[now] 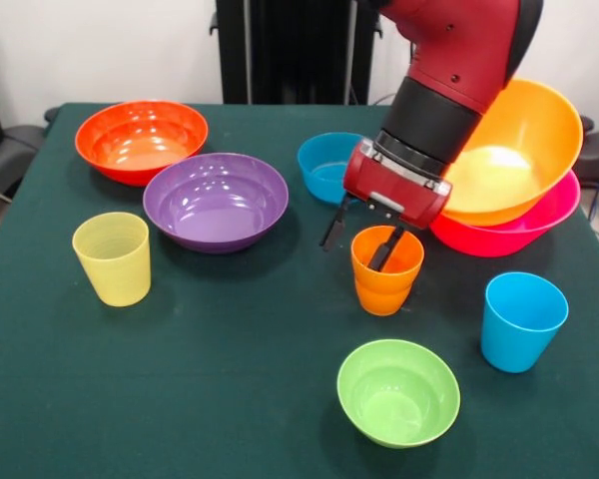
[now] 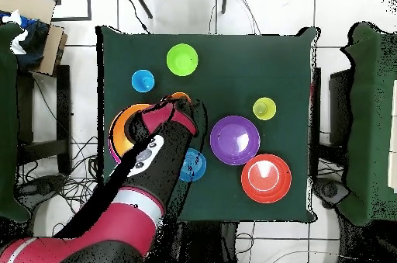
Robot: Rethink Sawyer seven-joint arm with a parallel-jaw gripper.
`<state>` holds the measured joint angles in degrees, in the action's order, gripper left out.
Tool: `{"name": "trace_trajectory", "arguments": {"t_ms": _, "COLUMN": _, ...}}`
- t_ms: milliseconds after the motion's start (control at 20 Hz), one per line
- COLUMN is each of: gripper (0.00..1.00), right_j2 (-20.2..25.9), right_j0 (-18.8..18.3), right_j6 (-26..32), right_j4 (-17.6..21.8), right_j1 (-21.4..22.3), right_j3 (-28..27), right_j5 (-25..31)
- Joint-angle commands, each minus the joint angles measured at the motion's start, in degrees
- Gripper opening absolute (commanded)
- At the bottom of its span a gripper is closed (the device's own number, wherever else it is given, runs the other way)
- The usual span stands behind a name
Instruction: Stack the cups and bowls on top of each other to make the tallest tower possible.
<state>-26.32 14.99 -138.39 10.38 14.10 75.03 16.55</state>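
One finger in: gripper [image 1: 362, 238] jaws spread, straddling orange cup [image 1: 385, 271] rim for pinch.
Tower: orange bowl [image 1: 519, 140] nested in pink bowl [image 1: 539, 225], tabletop edge.

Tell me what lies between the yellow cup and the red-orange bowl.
Only bare tablecloth lies between the yellow cup and the red-orange bowl; the overhead view shows it.

Lab (robot arm [image 1: 449, 90], cables [image 2: 58, 190]).

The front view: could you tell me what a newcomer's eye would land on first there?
First the red and black arm, whose open gripper straddles the rim of the orange cup mid-table, one finger inside. Next, right behind it, the large orange bowl sits tilted in the hot pink bowl.
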Motion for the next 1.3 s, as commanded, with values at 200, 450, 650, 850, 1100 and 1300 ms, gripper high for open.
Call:
{"name": "trace_trajectory", "arguments": {"t_ms": 200, "gripper": 1.0, "right_j2": 0.37, "right_j0": 2.24, "right_j6": -9.67, "right_j4": -4.92, "right_j1": -8.0, "right_j3": -8.73, "right_j5": -1.85}}
{"name": "trace_trajectory", "arguments": {"t_ms": 450, "gripper": 1.0, "right_j2": -0.77, "right_j0": 2.74, "right_j6": -9.36, "right_j4": -6.31, "right_j1": -8.99, "right_j3": -8.88, "right_j5": -3.0}}
{"name": "trace_trajectory", "arguments": {"t_ms": 650, "gripper": 1.0, "right_j2": -0.98, "right_j0": 2.69, "right_j6": -8.67, "right_j4": -7.0, "right_j1": -9.23, "right_j3": -8.74, "right_j5": -3.58}}
{"name": "trace_trajectory", "arguments": {"t_ms": 850, "gripper": 1.0, "right_j2": -0.82, "right_j0": 2.64, "right_j6": -8.12, "right_j4": -7.36, "right_j1": -8.96, "right_j3": -8.17, "right_j5": -3.89}}
{"name": "trace_trajectory", "arguments": {"t_ms": 1100, "gripper": 1.0, "right_j2": -1.49, "right_j0": 3.13, "right_j6": -8.19, "right_j4": -7.57, "right_j1": -8.79, "right_j3": -7.65, "right_j5": -3.98}}
{"name": "trace_trajectory", "arguments": {"t_ms": 1300, "gripper": 1.0, "right_j2": -1.57, "right_j0": 3.43, "right_j6": -8.07, "right_j4": -7.86, "right_j1": -8.42, "right_j3": -7.03, "right_j5": -3.73}}
